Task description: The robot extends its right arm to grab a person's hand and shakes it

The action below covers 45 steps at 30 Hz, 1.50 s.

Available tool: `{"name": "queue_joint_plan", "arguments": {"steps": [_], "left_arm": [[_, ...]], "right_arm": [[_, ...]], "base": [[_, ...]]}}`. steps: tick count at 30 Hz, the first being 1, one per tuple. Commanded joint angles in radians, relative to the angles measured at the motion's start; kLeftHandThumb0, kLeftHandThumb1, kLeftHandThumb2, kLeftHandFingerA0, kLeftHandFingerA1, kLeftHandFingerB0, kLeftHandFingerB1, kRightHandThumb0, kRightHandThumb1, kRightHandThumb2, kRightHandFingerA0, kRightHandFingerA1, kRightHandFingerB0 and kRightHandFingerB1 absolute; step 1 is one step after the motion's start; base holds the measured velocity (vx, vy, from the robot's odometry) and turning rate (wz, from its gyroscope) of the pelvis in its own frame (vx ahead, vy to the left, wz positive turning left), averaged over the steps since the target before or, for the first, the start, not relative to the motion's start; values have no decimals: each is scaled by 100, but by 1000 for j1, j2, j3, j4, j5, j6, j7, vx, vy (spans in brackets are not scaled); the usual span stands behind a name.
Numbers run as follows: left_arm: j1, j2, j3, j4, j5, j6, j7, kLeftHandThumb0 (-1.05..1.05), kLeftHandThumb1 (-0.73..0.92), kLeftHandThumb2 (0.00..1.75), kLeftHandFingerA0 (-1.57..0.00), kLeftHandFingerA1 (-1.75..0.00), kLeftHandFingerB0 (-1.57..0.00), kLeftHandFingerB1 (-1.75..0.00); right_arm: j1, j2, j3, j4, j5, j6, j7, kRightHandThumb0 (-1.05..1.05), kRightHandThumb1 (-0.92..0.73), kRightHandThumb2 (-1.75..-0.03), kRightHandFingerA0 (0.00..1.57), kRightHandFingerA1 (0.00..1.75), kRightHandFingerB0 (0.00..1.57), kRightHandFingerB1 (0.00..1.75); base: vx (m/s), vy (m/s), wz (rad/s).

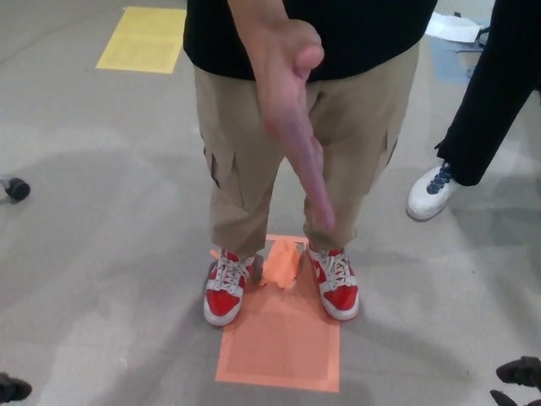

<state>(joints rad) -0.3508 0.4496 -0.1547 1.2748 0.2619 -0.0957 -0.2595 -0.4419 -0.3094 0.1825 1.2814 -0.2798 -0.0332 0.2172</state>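
Looking down through the head view: the right hand [519,379] shows only as a few black shapes at the lower right corner, cut by the frame edge; whether it is spread or closed cannot be told, and nothing lies against it. The left hand [12,387] is a small dark sliver at the lower left corner, its state likewise impossible to tell. The person's hand [292,110] is up and to the left of the right hand, well apart from it, held out edge-on with the thumb on top and the fingers together pointing down toward the camera; it is blurred. Behind it stands the person, in a black shirt [363,34] and khaki trousers [241,169]. The red and white shoes [226,290] are planted at the far edge of an orange floor mark [283,347], which lies left of the right hand, between the two hands. Above the right hand, at the right edge, a second person's black trouser leg [494,101] ends in a white shoe [431,193]. Far from both hands, a yellow floor mark [144,38] sits at upper left. A dark caster wheel [15,188] is at the left edge, above the left hand.
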Motion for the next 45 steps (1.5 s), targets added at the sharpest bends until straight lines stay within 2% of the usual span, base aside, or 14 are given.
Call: {"name": "queue_joint_plan", "arguments": {"steps": [1, 6, 7, 8, 10, 14, 17, 18, 21, 22, 31, 32, 44, 45], "left_arm": [[11, 17, 6, 34, 1, -39, -52, -37, 53, 111, 0, -51, 0, -48], [7, 17, 16, 38, -4, -47, -55, -36, 55, 112, 0, -51, 0, -49], [7, 19, 15, 36, -3, -49, -60, -76, 90, 67, -10, -35, -14, -33], [7, 19, 15, 37, -2, -50, -62, -79, 74, 107, -2, -45, -10, -47], [13, 22, 9, 37, 6, -58, -65, -74, 74, 110, -1, -41, -4, -44], [12, 18, 19, 36, -4, -43, -58, -36, 55, 112, 0, -51, 0, -49], [14, 19, 22, 37, -6, -52, -64, -74, 92, 68, -10, -34, -14, -34], [13, 19, 19, 39, -2, -48, -59, -37, 56, 113, 0, -51, 0, -49], [9, 17, 12, 40, 6, -40, -50, -36, 55, 112, 0, -51, 0, -49], [12, 16, 16, 40, 1, -40, -53, -36, 56, 113, 0, -51, 0, -49], [5, 11, 9, 45, 11, 7, -31, -81, 77, 113, -1, -42, -15, -48], [5, 12, 6, 44, 13, 0, -32, -87, 84, 115, 0, -38, -11, -46], [13, 16, 13, 43, 7, -8, -38, -83, 78, 119, -3, -40, -4, -45], [15, 15, 11, 42, 10, -6, -26, -38, 47, 111, -1, -51, -1, -49]], "right_arm": [[-11, -23, -53, -5, 40, -41, -20, -80, -71, -108, 0, 30, 7, 29], [-4, -26, -167, -154, 97, -64, -109, -84, -68, -110, 0, 30, 0, 22], [12, -25, -186, -211, 106, -75, -121, -86, -88, -64, 2, 30, 2, 25], [37, -28, -205, -305, 116, -72, -122, -83, -68, -108, 0, 31, 8, 30], [106, -29, -236, -518, 131, -28, -105, -81, -85, -66, 2, 28, 3, 27], [184, -33, -262, -837, 123, 58, -80, -87, -70, -107, 1, 35, 4, 30], [202, -25, -272, -987, 118, 109, -75, -84, -86, -67, 4, 35, 2, 27], [207, -15, -283, -1053, 139, 124, -65, -101, -73, -112, 6, 22, 10, 10], [225, 8, -283, -1294, 149, 155, -53, -83, -83, -67, 5, 35, 4, 30], [226, 10, -272, -1344, 127, 169, -53, -85, -66, -103, 3, 40, 2, 32], [201, 1, -162, -1684, 8, 316, 37, -103, -79, -116, 0, 27, 7, 26], [187, 1, -145, -1705, -6, 330, 47, -94, -92, -68, 0, 32, 1, 34], [41, 2, -1, -1848, -79, 539, 150, -97, -78, -116, 0, 21, 0, 23], [39, 6, 6, -1847, -78, 540, 147, -97, -77, -116, 0, 20, 0, 22]], "base": [[0, 0, 0], [0, 0, 0], [0, 0, 0], [0, 0, 0], [0, 0, 0], [0, 0, 0], [0, 0, 0], [0, 0, 0], [0, 0, 0], [0, 0, 0], [0, 0, 0], [0, 0, 0], [0, 0, 0], [0, 0, 0]]}}
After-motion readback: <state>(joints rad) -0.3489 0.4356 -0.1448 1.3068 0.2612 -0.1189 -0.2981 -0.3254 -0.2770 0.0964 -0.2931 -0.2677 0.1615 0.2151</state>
